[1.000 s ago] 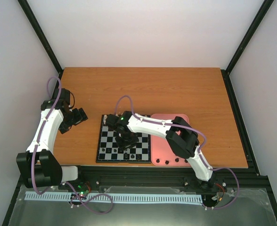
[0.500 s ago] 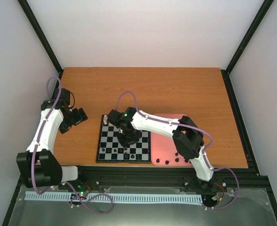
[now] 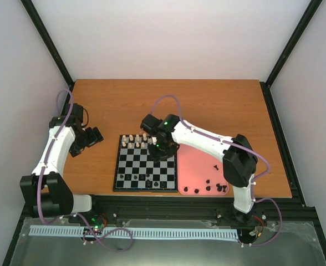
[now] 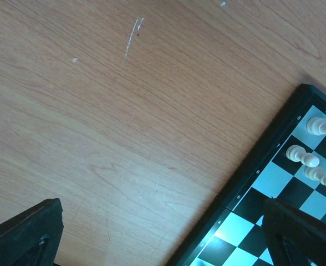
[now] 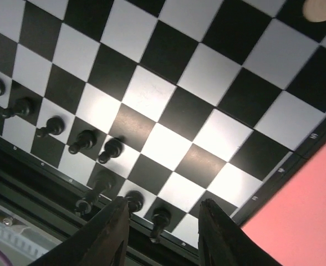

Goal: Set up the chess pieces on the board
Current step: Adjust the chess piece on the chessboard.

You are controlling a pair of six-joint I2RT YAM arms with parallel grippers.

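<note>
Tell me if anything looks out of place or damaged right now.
Nothing on the board looks toppled. A few black chess pieces lie scattered on the pink tray rather than on their squares, and the table bears a pale scratch left of the board.

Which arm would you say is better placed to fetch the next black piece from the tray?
Right. The right gripper hangs open over the board's tray-side edge, next to the tray holding the loose black pieces. The left gripper sits beyond the board's opposite side.
</note>
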